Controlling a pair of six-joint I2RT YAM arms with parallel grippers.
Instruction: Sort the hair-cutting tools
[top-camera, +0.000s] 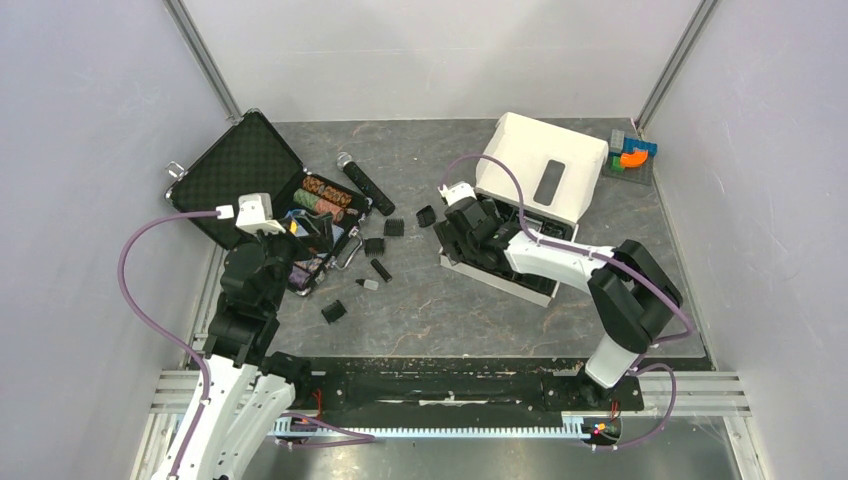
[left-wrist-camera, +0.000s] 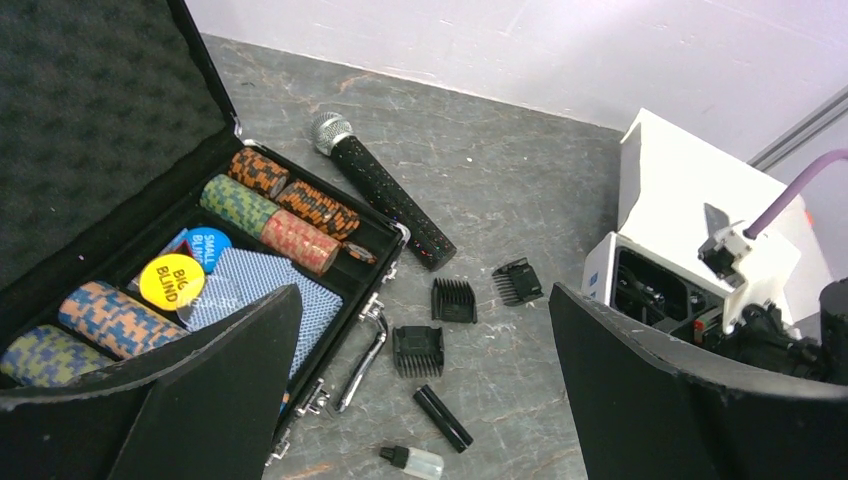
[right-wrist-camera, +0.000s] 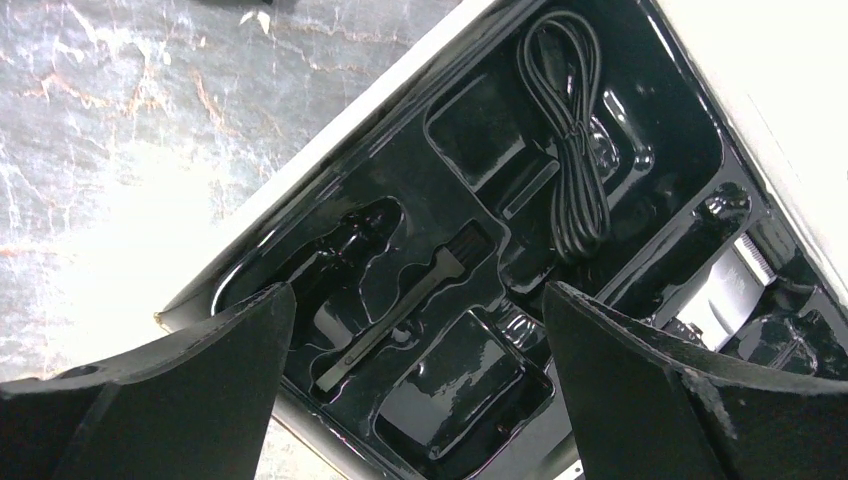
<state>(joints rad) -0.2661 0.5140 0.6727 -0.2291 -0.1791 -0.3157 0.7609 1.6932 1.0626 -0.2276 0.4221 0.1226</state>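
Three black comb attachments (left-wrist-camera: 454, 300) (left-wrist-camera: 518, 281) (left-wrist-camera: 418, 351) lie on the grey table, right of the poker case. A fourth comb (top-camera: 333, 312) lies nearer the arms. My left gripper (left-wrist-camera: 424, 290) hovers open above the poker case, holding nothing. My right gripper (right-wrist-camera: 418, 290) is open and empty over the black moulded tray (right-wrist-camera: 640, 100) of the white box (top-camera: 545, 165). In the tray are a coiled cable (right-wrist-camera: 570, 130), a small brush (right-wrist-camera: 410, 305) and the clipper's silver head (right-wrist-camera: 735, 285), part hidden by my finger.
An open black case (left-wrist-camera: 90, 130) with coloured poker chips (left-wrist-camera: 300, 215) and cards is at left. A microphone (left-wrist-camera: 385, 195) lies beside it. A short black tube (left-wrist-camera: 443, 418) and a small clear bottle (left-wrist-camera: 413, 461) lie near the combs. Coloured blocks (top-camera: 632, 153) sit back right.
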